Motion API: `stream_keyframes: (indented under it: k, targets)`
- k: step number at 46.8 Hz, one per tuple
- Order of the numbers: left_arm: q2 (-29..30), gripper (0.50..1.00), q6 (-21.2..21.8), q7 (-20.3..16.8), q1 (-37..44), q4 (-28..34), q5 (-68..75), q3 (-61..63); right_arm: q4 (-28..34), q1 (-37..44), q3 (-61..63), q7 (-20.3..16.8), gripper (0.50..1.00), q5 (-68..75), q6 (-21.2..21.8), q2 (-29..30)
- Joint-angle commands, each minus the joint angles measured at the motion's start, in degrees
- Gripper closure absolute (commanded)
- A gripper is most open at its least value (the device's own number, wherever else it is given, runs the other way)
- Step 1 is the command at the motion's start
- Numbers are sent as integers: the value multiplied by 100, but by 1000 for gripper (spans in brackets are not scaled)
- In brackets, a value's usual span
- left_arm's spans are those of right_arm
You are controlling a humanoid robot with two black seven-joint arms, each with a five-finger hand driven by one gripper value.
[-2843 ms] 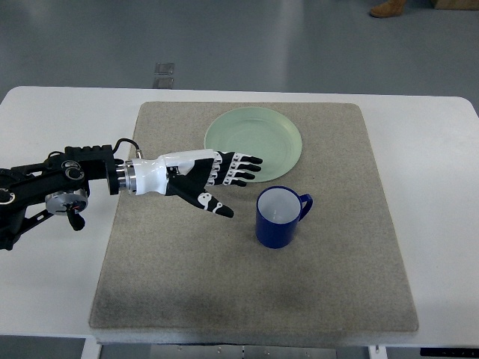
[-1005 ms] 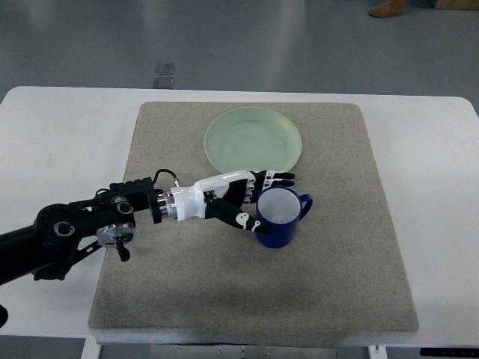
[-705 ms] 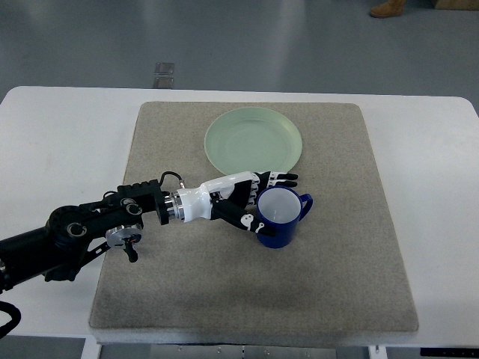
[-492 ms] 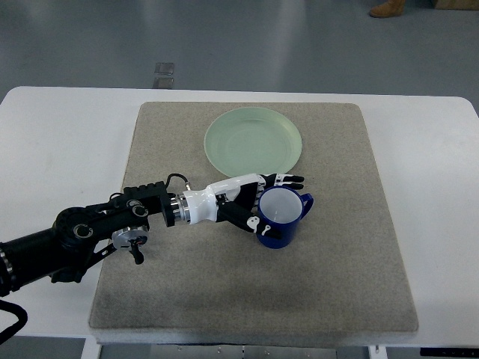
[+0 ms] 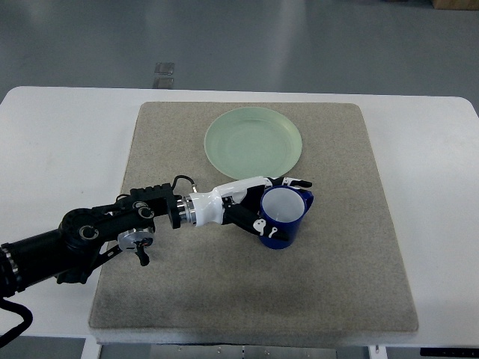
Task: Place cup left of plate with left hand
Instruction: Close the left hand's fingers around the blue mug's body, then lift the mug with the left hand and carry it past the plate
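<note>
Grey concrete floor (image 5: 314,45) stretches behind a white tabletop (image 5: 60,142) carrying a rough beige mat (image 5: 187,299), on which a pale green plate (image 5: 254,142) lies near the far edge and a dark blue cup (image 5: 282,218) stands upright just in front of it, slightly to the right, its handle pointing away from the robot's arm. Reaching in from the picture's left, the left hand (image 5: 258,206) now wraps the cup: its black-and-white fingers (image 5: 293,182) curve along the far side of the rim while the thumb (image 5: 262,226) presses on the near wall, a grasp that looks to be closing rather than fully tight. Moments ago the same hand hovered flat and well apart from the cup, close to the plate's near edge; it has since slid across the mat and bracketed the cup, which has not shifted from its spot. That puts the task at the pick-up stage, with the carrying yet to come. The cup sits on the wrong side for now, and the bare mat to the left of the plate is where it would need to end up, a sweep that would pass close in front of the plate. The right arm does not appear.
</note>
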Motion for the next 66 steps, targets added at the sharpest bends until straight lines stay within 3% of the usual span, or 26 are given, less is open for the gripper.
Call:
stream_keyframes:
  k: [1, 12, 48, 66]
  targets:
    - [1, 675, 26, 5, 1, -1, 9, 0, 1, 0, 0, -7, 568, 0, 0, 0]
    - [1, 750, 149, 5, 1, -1, 44, -35, 1, 0, -9, 1, 568, 0, 0, 0]
    - [-7, 739, 448, 5, -78, -62, 9, -1195, 1, 0, 0, 1, 568, 0, 0, 0]
    - [353, 735, 448, -4, -166, -36, 53, -2003, 1, 0, 0, 1, 568, 0, 0, 0]
